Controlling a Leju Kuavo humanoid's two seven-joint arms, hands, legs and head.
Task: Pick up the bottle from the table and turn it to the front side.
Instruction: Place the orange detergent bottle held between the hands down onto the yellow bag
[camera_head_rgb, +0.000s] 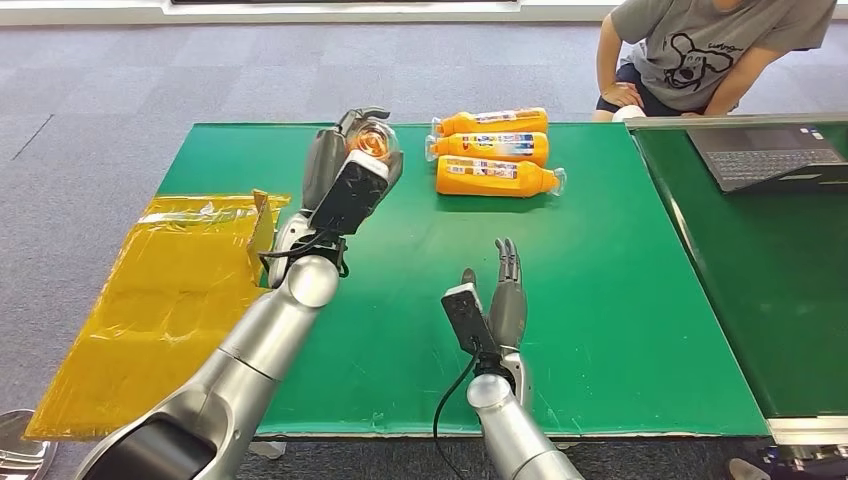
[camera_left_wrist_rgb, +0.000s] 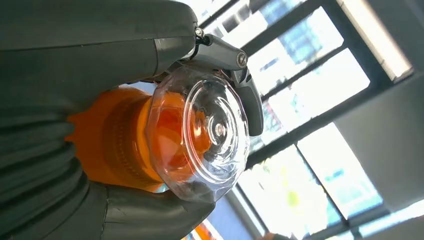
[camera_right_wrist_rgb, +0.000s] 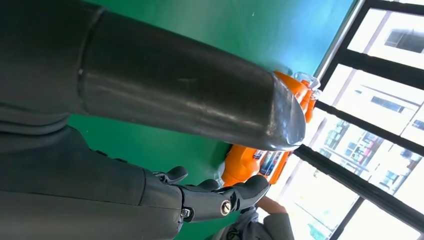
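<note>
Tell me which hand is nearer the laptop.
Right. The right hand hovers open over mid-table, closer to the laptop; the left hand grips a bottle farther away.

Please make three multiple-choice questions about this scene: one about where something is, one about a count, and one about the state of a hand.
1. Where is the laptop?
A. on the yellow sheet
B. at the far right, on the neighbouring table
C. between the two arms

2. How many orange bottles lie on the green table?
A. one
B. three
C. five

3. What is the left hand doing?
A. resting flat on the table
B. holding an orange bottle
C. touching the laptop

Answers:
1 B, the laptop sits beyond the green table's right edge.
2 B, the lying bottles form a row of three at the far side.
3 B, the held bottle, with its clear cap, is wrapped by the fingers, while the right hand is open.
</note>
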